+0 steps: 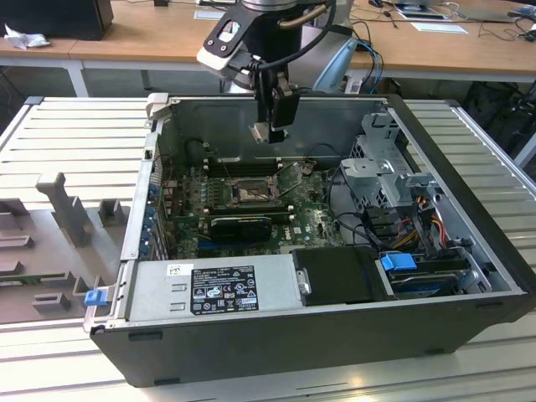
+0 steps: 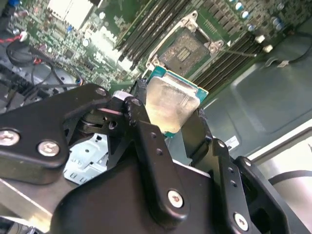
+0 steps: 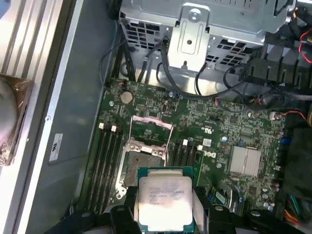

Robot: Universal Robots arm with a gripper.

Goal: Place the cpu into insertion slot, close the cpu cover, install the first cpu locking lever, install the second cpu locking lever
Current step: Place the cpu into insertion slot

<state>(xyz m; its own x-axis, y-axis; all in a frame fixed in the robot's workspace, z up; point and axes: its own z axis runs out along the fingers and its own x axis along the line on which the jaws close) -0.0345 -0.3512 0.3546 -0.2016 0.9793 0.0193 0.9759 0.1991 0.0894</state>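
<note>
My gripper (image 1: 268, 131) hangs above the open computer case, shut on the cpu (image 1: 260, 131). The cpu is a small square chip with a pale metal face and a green edge; both wrist views show it clamped between the two black fingers (image 2: 144, 127), as the cpu (image 2: 171, 105) and the cpu (image 3: 165, 200). Below it on the green board lies the insertion slot (image 1: 248, 194), dark and uncovered, also seen as the insertion slot (image 2: 187, 48) and the insertion slot (image 3: 142, 165). The cpu cover (image 3: 152, 128) is swung open on the slot's right side in the exterior view. The chip is well clear of the slot.
Black memory slots (image 3: 108, 161) flank the socket. A black graphics card (image 1: 242, 224) lies in front of it, with the power supply (image 1: 213, 288) nearer still. A metal drive cage (image 1: 381, 172) and loose cables (image 1: 419, 222) fill the exterior view's right. The case walls (image 1: 146, 209) enclose everything.
</note>
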